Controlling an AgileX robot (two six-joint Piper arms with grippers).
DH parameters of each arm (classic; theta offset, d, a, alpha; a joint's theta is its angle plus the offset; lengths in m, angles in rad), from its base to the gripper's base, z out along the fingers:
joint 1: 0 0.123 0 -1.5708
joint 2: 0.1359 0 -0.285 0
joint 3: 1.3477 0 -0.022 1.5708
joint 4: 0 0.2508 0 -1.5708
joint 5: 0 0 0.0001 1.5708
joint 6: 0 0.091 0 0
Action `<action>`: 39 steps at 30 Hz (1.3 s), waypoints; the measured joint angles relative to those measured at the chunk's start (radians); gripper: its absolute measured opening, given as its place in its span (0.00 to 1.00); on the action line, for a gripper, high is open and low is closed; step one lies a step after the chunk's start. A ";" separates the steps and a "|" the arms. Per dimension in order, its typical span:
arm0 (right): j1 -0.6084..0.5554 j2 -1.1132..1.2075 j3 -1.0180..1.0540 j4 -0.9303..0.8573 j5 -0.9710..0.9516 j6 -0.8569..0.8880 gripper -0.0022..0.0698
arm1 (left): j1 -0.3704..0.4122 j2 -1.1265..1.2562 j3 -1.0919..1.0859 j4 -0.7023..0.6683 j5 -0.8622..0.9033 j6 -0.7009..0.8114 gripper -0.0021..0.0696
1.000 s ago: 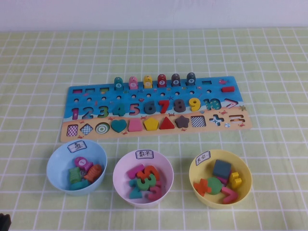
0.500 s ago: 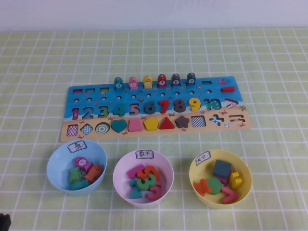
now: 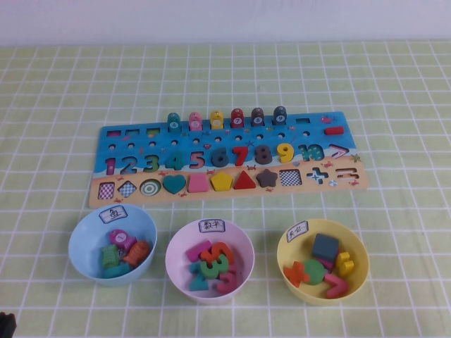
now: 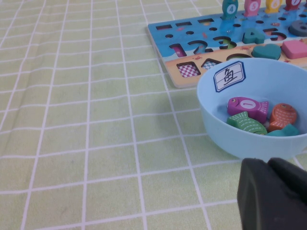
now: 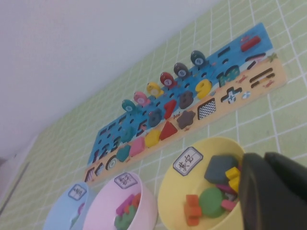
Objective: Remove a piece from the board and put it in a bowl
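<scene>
Board (image 3: 229, 158) position: flat on the green checked tablecloth (image 3: 56, 84), long side running left to right, in the middle of the table. Its blue upper part carries a row of coloured numerals; its tan lower strip carries shape pieces. A row of round pegs (image 3: 226, 117) stands along the far edge.

Piece status: the yellow numeral "9" (image 3: 285, 152) sits in its recess in the numeral row, between the dark "8" (image 3: 263, 153) and the teal "10" (image 3: 311, 151). Nothing touches it.

Bowl arrangement: three bowls stand in a row on the near side of the board, apart from it and from each other. The pale pink bowl (image 3: 209, 260) is the middle one, with a white handwritten label at its far rim, and holds several coloured numerals. The light blue bowl (image 3: 112, 243) stands to the left and holds fish-shaped pieces. The yellow bowl (image 3: 322, 260) stands to the right and holds mixed pieces, among them a dark grey block.

Left gripper (image 4: 273, 194): parked low at the near left corner of the table, just beside the light blue bowl. Its fingers are together.

Right gripper (image 5: 273, 191): moving at the near right, close to the yellow bowl and well apart from the board. Its fingers are fully closed, with nothing between them.
</scene>
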 joint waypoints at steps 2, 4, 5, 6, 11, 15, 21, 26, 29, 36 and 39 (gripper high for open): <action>0.000 0.039 -0.040 -0.023 0.030 -0.002 0.01 | 0.000 0.000 0.000 0.000 0.000 0.000 0.02; 0.000 0.112 -0.107 -0.059 0.067 -0.004 0.01 | 0.000 0.000 0.000 0.000 0.000 0.000 0.02; 0.000 0.143 -0.135 -0.078 0.083 -0.004 0.01 | 0.000 0.000 0.000 0.000 0.000 0.000 0.02; 0.000 0.184 -0.173 -0.109 0.104 -0.004 0.01 | 0.000 0.000 0.000 0.000 0.000 0.000 0.02; 0.000 0.424 -0.382 -0.351 0.254 -0.006 0.01 | 0.000 0.000 0.000 0.000 0.000 0.000 0.02; 0.000 0.628 -0.580 -0.526 0.434 -0.006 0.01 | 0.000 0.000 0.000 0.000 0.000 0.000 0.02; 0.000 0.922 -0.842 -0.676 0.628 -0.006 0.01 | 0.000 0.000 0.000 0.000 0.000 0.000 0.02; 0.000 1.103 -0.987 -0.746 0.685 -0.006 0.01 | 0.000 0.000 0.000 0.000 0.000 0.000 0.02; 0.000 1.205 -1.069 -0.806 0.750 -0.006 0.01 | 0.000 0.000 0.000 0.000 0.000 0.000 0.02; 0.000 1.403 -1.224 -0.970 0.840 0.015 0.01 | 0.000 0.000 0.000 0.000 0.000 0.000 0.02; 0.005 1.453 -1.268 -0.983 0.843 0.019 0.01 | 0.000 0.000 0.000 0.000 0.000 0.000 0.02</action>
